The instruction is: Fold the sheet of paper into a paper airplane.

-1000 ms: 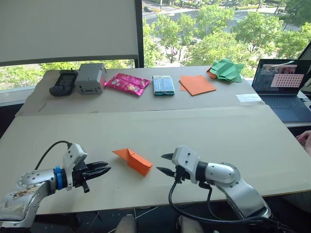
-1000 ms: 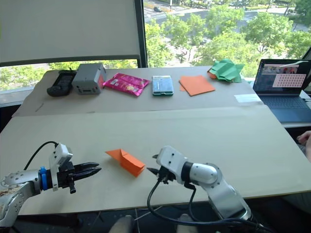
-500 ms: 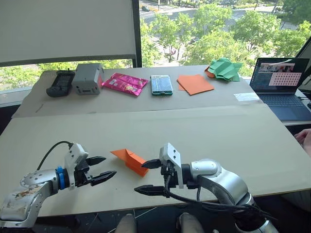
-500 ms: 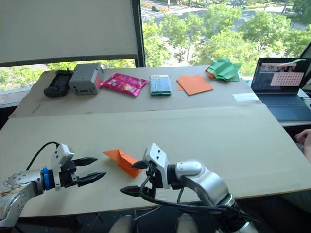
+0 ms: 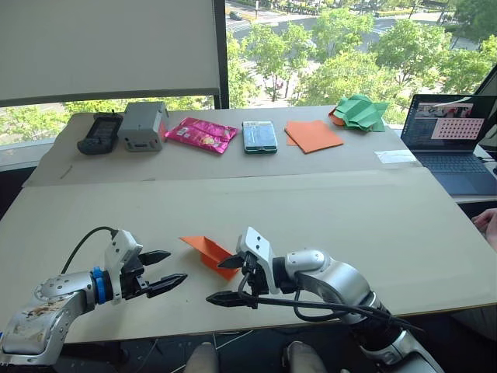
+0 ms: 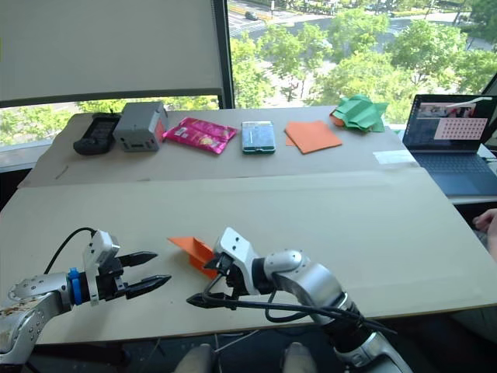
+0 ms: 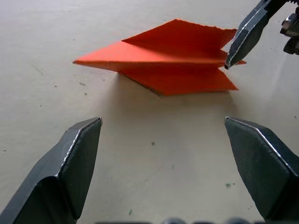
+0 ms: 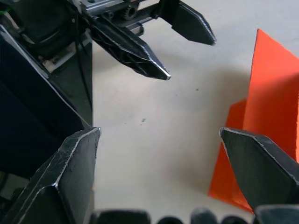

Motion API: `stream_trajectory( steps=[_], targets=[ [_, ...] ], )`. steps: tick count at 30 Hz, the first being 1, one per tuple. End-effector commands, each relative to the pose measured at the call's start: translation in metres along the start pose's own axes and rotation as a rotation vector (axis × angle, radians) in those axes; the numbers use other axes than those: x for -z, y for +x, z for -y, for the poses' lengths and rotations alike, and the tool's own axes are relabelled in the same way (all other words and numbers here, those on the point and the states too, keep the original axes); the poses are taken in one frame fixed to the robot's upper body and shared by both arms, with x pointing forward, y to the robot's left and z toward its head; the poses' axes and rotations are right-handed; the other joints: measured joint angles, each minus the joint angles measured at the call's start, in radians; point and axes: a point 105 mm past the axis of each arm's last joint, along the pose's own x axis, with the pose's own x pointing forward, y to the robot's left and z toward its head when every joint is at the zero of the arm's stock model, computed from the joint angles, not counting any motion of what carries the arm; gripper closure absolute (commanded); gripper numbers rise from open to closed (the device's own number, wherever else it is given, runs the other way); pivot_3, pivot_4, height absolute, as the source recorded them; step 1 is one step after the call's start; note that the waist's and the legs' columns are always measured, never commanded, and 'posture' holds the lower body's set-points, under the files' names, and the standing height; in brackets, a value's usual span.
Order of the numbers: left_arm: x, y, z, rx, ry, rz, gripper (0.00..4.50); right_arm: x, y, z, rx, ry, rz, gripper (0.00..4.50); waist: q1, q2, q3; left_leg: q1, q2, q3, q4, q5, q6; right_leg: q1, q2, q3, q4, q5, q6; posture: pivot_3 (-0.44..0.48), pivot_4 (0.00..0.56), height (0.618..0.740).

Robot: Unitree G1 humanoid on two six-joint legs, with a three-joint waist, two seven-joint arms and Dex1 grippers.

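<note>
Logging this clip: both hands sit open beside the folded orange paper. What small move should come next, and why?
Probably ease the right hand in and close on the near edge of the folded orange paper wedge. Its upper finger already sits at that edge, while the left hand is open and apart from it, so the paper lies ungripped on the beige table.

An upper-floor office: laptop (image 5: pixel 453 140) on a long table (image 5: pixel 326 210) beside treetop-facing windows (image 5: pixel 349 47).
</note>
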Motion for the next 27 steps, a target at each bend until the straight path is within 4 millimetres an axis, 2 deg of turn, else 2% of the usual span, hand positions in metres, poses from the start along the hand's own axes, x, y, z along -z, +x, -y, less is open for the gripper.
stream_trajectory(
  steps=[1,5,13,20,24,27],
  targets=[
    [-0.012,-0.001,0.001,-0.001,0.037,0.039,0.04,-0.009,-0.008,0.014,0.093,-0.078,0.021,0.0,0.003,0.0,0.0,0.0,0.0,0.0,0.0,0.0,0.0,0.0,0.0,0.0,0.0,0.0,0.0,0.0,0.15,0.706],
    [-0.017,0.001,0.0,0.002,0.039,0.049,0.04,-0.018,-0.016,0.024,0.142,-0.068,0.06,0.0,0.007,-0.001,0.0,0.0,0.0,0.0,0.0,0.0,0.0,0.0,0.0,0.0,0.0,0.0,0.0,0.0,0.15,0.706],
    [-0.026,0.008,0.002,0.012,0.054,0.065,0.04,-0.013,-0.016,0.042,0.209,-0.041,0.04,0.0,0.006,-0.001,-0.001,0.001,0.0,0.0,0.0,0.0,0.0,0.001,0.0,0.0,0.002,0.0,0.0,0.0,0.15,0.706],
    [-0.036,0.011,0.009,0.023,0.07,0.079,0.04,-0.037,-0.022,0.041,0.199,-0.035,0.125,0.0,0.005,-0.001,-0.001,0.001,0.0,0.0,0.001,0.001,0.001,0.002,0.001,0.0,0.003,0.002,-0.001,0.0,0.15,0.706],
    [-0.038,0.012,0.011,0.023,0.068,0.08,0.04,-0.041,-0.023,0.038,0.184,-0.035,0.13,0.0,0.006,-0.001,-0.001,0.001,0.0,0.0,0.002,0.001,0.001,0.002,0.001,0.001,0.006,0.002,-0.001,0.0,0.15,0.706],
    [-0.038,0.011,0.011,0.016,0.064,0.08,0.04,-0.036,-0.022,0.039,0.205,-0.075,0.088,0.0,0.006,-0.001,-0.001,0.002,0.0,0.0,0.002,0.001,0.001,0.002,0.001,0.001,0.009,0.002,-0.001,0.0,0.15,0.706]
  ],
)
